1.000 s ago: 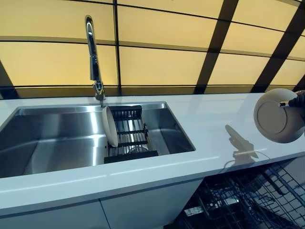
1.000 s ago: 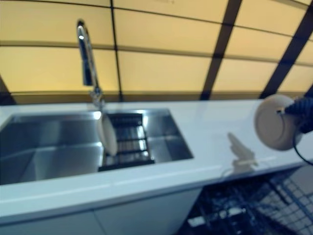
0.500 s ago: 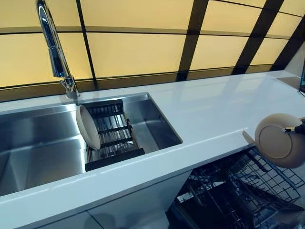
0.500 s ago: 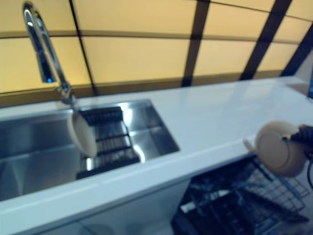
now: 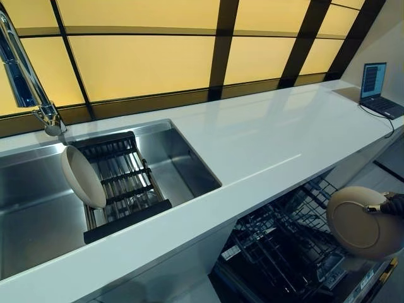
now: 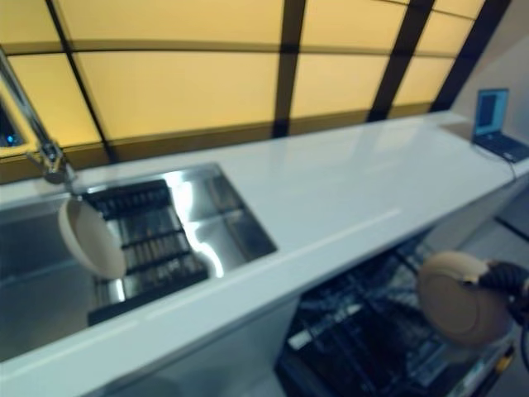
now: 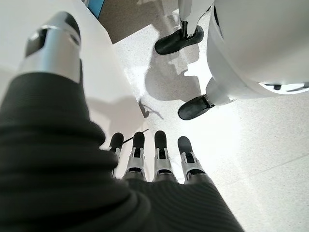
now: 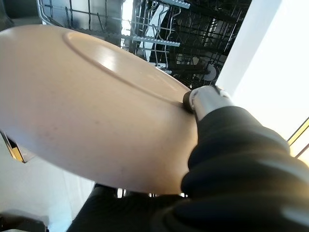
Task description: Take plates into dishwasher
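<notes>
Plate [image 5: 362, 222] pinched in right hand [image 5: 392, 205], at four o'clock over the dishwasher rack [image 5: 287, 243]; another plate [image 5: 83, 177] waits in the sink [image 5: 183, 158]; left hand [image 7: 154, 162] hangs slack.

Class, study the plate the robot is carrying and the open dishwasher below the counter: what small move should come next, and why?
Probably lower the beige plate towards the dishwasher rack. The right hand pinches the plate's rim and holds it on edge above the rack's wire tines, not yet between them. A second plate waits in the sink rack.
</notes>
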### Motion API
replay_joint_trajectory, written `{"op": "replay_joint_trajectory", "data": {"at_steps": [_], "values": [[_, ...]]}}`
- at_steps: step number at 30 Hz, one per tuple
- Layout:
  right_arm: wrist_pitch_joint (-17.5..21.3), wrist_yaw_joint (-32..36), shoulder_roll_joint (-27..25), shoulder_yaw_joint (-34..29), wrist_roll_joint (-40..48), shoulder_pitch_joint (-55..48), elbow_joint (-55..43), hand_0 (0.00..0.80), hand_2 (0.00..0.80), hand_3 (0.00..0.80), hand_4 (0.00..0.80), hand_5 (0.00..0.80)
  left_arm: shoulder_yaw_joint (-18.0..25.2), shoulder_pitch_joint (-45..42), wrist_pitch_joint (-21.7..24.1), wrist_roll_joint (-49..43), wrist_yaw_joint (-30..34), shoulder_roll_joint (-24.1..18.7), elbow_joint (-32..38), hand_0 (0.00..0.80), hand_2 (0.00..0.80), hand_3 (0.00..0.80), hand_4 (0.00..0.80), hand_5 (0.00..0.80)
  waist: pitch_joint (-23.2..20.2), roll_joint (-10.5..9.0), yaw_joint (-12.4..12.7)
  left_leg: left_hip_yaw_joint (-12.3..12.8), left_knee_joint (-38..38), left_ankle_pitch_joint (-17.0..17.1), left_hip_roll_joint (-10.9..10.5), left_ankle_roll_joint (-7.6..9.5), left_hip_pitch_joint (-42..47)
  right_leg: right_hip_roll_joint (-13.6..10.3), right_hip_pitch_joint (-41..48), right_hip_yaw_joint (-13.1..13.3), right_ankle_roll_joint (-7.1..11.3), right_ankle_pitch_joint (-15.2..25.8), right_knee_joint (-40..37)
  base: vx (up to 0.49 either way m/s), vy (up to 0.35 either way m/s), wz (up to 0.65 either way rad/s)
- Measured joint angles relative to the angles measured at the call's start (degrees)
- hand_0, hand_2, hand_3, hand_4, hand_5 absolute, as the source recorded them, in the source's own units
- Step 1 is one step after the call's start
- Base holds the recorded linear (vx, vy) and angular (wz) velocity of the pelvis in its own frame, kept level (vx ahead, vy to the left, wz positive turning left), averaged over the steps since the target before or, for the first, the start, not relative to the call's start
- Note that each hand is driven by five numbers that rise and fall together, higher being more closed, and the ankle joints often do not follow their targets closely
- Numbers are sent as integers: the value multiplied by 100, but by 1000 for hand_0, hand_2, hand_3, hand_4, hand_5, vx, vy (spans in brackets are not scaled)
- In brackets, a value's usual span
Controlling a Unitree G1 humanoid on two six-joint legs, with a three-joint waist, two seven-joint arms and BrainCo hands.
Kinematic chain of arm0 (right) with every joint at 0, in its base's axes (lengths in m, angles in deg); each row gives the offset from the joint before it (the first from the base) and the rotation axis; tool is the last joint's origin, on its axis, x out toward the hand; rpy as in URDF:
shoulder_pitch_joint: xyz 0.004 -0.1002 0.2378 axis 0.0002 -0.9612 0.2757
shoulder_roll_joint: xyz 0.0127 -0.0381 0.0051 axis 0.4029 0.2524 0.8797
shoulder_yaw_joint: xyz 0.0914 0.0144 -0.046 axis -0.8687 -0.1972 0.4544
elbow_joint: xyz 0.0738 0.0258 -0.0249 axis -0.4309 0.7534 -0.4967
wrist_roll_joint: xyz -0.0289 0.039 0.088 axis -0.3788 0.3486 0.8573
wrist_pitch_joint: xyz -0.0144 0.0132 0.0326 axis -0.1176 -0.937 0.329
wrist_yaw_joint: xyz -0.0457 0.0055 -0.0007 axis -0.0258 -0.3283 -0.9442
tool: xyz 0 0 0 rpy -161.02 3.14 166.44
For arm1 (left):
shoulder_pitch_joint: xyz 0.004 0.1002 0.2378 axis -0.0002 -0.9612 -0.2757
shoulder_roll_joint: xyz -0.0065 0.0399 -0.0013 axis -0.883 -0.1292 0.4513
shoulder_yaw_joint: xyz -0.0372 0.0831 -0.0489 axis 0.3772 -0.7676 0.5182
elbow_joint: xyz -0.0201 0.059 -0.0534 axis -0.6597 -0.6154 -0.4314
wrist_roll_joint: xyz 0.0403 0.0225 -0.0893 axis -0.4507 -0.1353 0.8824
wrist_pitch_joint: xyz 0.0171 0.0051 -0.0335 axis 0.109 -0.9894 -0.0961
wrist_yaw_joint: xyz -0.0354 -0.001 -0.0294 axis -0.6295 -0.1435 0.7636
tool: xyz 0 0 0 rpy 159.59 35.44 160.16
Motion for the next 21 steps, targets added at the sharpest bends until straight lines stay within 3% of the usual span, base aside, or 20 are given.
{"op": "replay_joint_trajectory", "data": {"at_steps": [14,21], "values": [[-38,-552,1184,13,-458,-585,-1235,800,800,800,800,800,-5,-74,-1,3,-7,82,113,0,0,0,0,0,-18,136,17,-1,-1,-2,-4,1,3,-6,2,0,0,-1,-1,-15,-3,0],[-62,-973,1605,339,-994,-636,-1194,800,800,800,800,800,-53,-93,48,11,-40,265,216,0,0,0,0,0,-40,367,38,-13,-2,1,-15,7,-51,-16,-52,-4,-10,8,-1,-11,0,0]]}}
